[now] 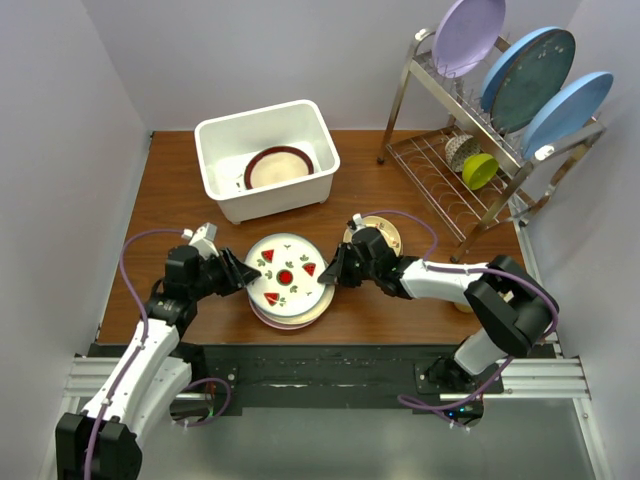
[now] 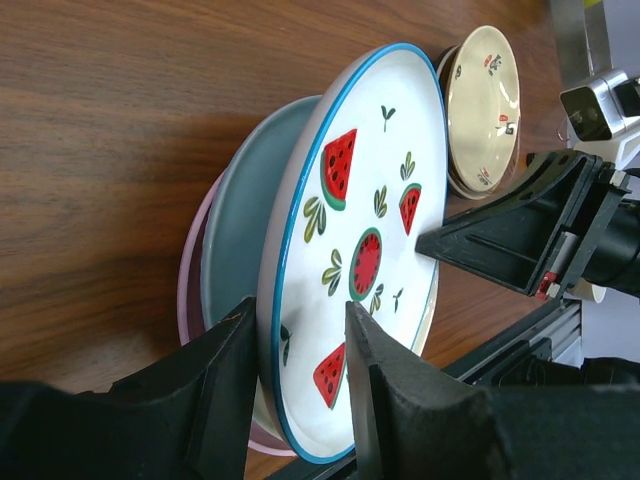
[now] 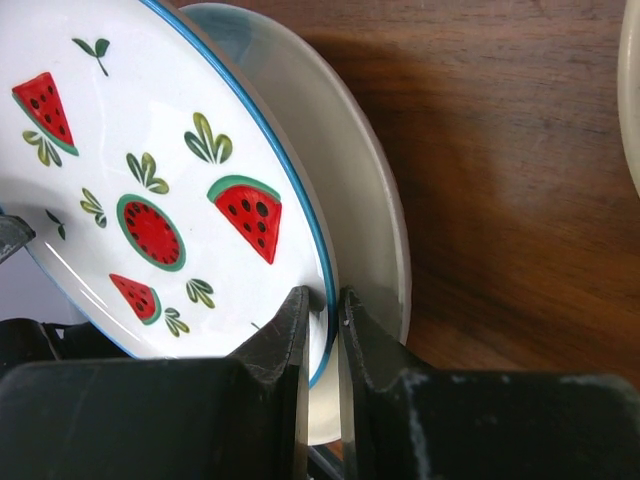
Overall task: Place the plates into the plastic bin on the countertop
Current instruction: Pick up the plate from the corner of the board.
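Top external – bin (image 1: pixel 275 192) holds maroon-rimmed plate (image 1: pixel 278 167); R hand (image 1: pixel 328 272) clamps watermelon plate (image 1: pixel 285 272), L hand (image 1: pixel 245 275) – grip unclear.

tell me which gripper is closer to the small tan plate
Right. The right gripper pinches the rim of the watermelon plate beside the small tan plate; the left gripper straddles the opposite rim, farther off.

watermelon plate (image 2: pixel 380 150): looks like glazed ceramic, glossy white, smooth, with a shiny blue rim.
pale blue plate (image 2: pixel 240 220): smooth, with a softer sheen.
countertop (image 2: pixel 120 120): dark wood grain, smooth, low sheen.
left gripper (image 2: pixel 298 320): my fingers look like matt black plastic, faintly grainy.
right gripper (image 3: pixel 322 300): mine too, matt black, faces scuffed and dusty.
plastic bin (image 1: pixel 225 190): white plastic, smooth, slightly glossy.
dish rack (image 1: pixel 440 170): bright chrome wire.
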Available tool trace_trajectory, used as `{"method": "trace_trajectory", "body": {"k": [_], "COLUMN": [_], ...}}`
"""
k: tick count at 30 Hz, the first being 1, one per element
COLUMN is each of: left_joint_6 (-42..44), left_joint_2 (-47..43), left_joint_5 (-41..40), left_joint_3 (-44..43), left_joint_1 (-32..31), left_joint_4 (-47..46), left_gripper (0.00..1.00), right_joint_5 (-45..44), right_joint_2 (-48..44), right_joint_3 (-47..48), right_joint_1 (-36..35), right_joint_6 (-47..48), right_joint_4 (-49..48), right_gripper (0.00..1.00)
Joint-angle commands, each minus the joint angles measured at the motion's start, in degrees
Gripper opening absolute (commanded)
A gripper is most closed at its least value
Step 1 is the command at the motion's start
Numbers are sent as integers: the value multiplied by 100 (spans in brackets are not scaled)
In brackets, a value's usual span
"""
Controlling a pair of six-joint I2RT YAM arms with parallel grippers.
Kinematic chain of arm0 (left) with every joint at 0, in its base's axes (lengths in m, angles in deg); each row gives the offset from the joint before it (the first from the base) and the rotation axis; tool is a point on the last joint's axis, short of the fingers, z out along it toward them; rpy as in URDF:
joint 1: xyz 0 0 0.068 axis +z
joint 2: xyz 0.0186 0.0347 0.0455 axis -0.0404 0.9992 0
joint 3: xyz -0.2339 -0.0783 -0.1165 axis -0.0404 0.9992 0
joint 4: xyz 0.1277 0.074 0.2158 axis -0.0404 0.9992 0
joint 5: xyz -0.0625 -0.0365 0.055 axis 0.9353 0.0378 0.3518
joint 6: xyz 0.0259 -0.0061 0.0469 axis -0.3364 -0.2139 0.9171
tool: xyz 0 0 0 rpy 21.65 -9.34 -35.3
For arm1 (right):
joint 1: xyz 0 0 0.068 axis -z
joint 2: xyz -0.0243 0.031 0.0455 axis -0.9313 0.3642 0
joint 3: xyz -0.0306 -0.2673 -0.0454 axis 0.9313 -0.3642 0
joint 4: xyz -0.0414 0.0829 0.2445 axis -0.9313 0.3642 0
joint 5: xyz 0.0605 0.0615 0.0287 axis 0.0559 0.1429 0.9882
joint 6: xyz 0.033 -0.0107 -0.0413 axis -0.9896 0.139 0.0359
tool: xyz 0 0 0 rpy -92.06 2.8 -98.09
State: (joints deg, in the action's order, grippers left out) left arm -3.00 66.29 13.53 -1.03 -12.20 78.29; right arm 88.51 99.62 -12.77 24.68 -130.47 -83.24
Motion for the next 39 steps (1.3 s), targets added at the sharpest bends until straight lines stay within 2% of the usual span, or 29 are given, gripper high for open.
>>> {"method": "trace_trajectory", "body": {"k": [1,2,5,24,27,39], "left_joint_6": [-522,-495,-469,-108,-65,85], "left_joint_2": [7,16,33,-81,-107,-28], "left_joint_5": [2150,2133,2089,1544,1421,1175], "left_joint_3": [-31,-23,-58,-374,-453,-734], "left_joint_1": [-523,-531,-558,-575,-575,-575], "left_joint_4": [-792,-766,-704,139,271,649], "left_gripper": [17,10,0,0,0,0], "right_joint_5": [308,300,282,300,291,221], "right_joint_2": [275,275,266,170,108,-68], "right_joint_3": [-26,-26,-26,26,35,88], "right_joint_1": [-376,-376,-376,-376,-367,-376], "right_joint_6": [88,97,97,132,141,228], "right_joint_4": [-179,-179,-170,-109,-65,128], "right_gripper": [0,0,0,1,5,40]}}
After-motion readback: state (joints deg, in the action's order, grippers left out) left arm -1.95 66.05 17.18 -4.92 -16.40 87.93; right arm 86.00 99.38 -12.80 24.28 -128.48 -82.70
